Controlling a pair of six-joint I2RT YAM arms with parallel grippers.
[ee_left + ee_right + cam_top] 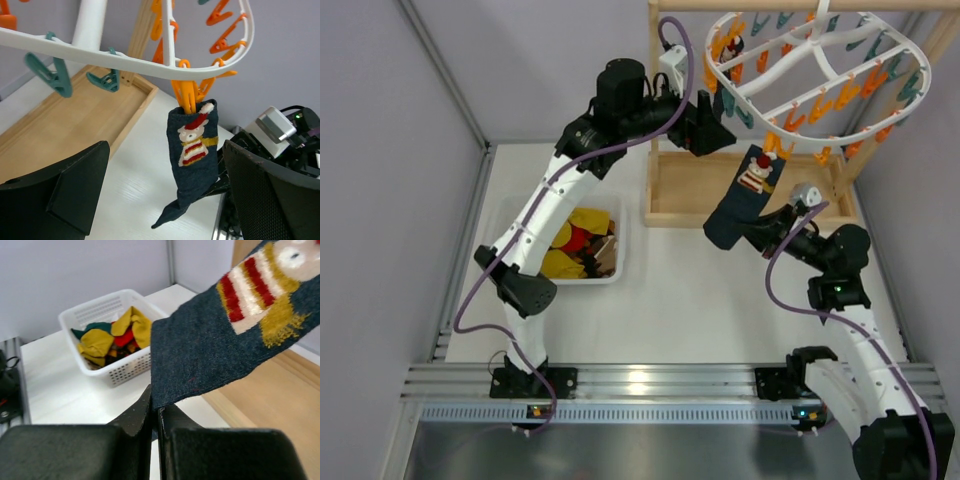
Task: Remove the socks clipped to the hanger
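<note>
Two socks show, dark navy with a red-white figure point(752, 190). One hangs from an orange clip point(187, 95) at the near rim of the white oval hanger point(820, 100). My right gripper point(750, 233) is shut on the sock's lower edge, seen in the right wrist view point(156, 412) with the sock point(215, 345) stretched up and away. My left gripper point(722, 128) is open and empty, just left of the hanger's rim. In the left wrist view it point(167, 195) faces the sock point(195, 165) from a short distance, not touching it. The other sock shows only in the top view.
The hanger hangs from a wooden rack whose base tray point(680, 190) sits on the table behind the sock. A white basket point(505, 225) of yellow, red and brown clothes stands at the left, also in the right wrist view point(120, 370). Grey walls close in on both sides.
</note>
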